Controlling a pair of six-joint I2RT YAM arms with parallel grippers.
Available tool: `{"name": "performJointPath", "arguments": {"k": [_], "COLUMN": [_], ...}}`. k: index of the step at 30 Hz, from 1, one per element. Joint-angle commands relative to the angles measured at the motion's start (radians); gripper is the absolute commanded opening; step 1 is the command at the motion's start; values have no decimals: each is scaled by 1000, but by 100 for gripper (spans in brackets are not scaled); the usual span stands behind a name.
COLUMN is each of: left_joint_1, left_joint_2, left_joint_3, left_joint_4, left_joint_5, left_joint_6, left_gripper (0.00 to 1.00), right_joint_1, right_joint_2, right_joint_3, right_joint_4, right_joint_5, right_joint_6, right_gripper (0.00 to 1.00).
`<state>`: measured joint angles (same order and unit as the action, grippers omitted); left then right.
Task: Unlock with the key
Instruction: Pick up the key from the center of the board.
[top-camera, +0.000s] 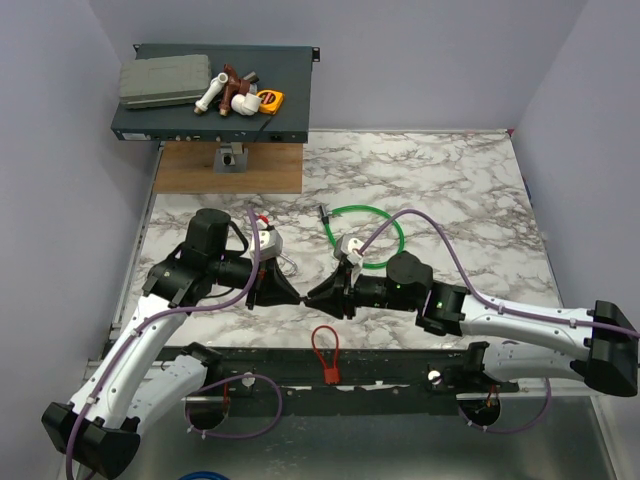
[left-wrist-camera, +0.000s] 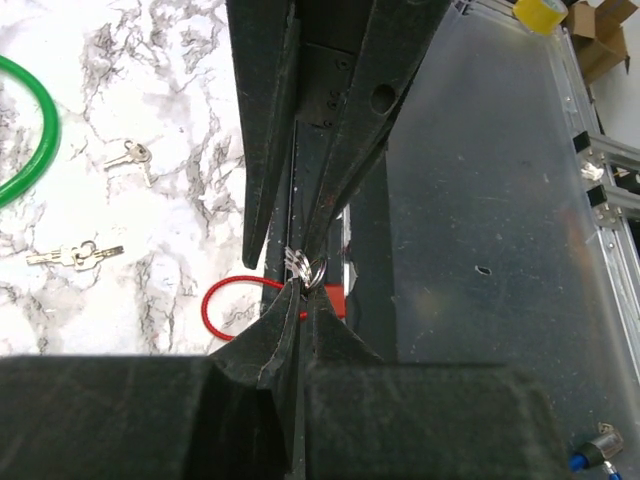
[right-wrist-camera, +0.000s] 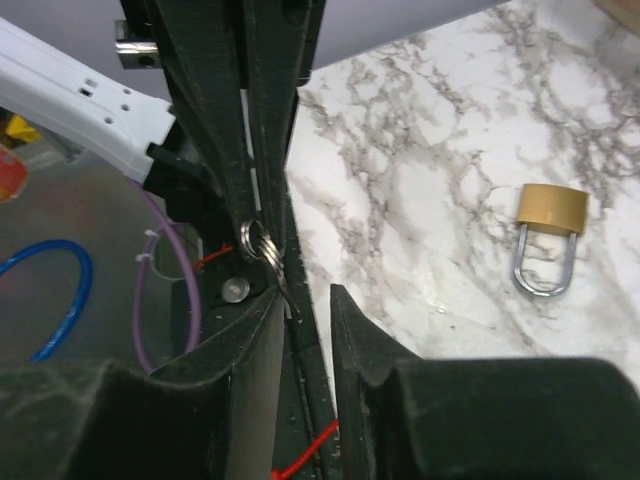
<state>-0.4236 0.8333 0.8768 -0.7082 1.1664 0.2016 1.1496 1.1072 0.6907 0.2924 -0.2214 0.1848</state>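
Silvery key (right-wrist-camera: 287, 292) lies lengthwise between the two grippers, blade toward the right gripper (right-wrist-camera: 307, 300). Left gripper (left-wrist-camera: 300, 300) pinches its ring end; right jaws stand slightly parted.

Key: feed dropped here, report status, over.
Left gripper shut on the key. Right gripper open beside it. Padlock on table, apart, unobstructed.

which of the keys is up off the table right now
The key on its ring, pinched in the left gripper; the lone key and the bunch lie flat on the table.
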Motion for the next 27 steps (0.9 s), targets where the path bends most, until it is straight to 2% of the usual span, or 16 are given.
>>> {"name": "performJointPath", "arguments": {"k": [1, 6, 10, 13, 16, 19, 22, 24, 27], "left_joint_1": [2, 2, 2, 2, 3, 12, 16, 16, 16], "left_joint_2": [-3, -2, -2, 0, 2, 8, 9, 1, -11], "left_joint_3": [27, 25, 27, 37, 44, 41, 19, -8, -42], "left_joint_4": [-23, -16, -18, -24, -38, -69, -80, -39, 44], "left_joint_5": [51, 47, 4, -40, -84, -90, -67, -54, -50], "left_joint_6": [6, 1, 9, 10, 3, 6, -4, -32, -78], "left_gripper": [0, 0, 2, 29, 45, 57, 75, 82, 84], "right_joint_1": [-11, -12, -11, -12, -12, -13, -15, -15, -15], "right_joint_2": [20, 26, 6, -16, -49, -79, -89, -87, -74], "right_joint_3": [42, 50, 43, 25, -6, -29, -32, -30, -16], "right_joint_4": [-12, -11, -10, -5, 19, 44, 46, 46, 45], "right_joint_5": [-49, -88, -89, -71, -52, -44, -44, -53, -68], "right_joint_6": [-11, -1, 8, 24, 51, 77, 87, 93, 100], "right_gripper": [23, 4, 1, 1, 1, 1, 1, 1, 1]}}
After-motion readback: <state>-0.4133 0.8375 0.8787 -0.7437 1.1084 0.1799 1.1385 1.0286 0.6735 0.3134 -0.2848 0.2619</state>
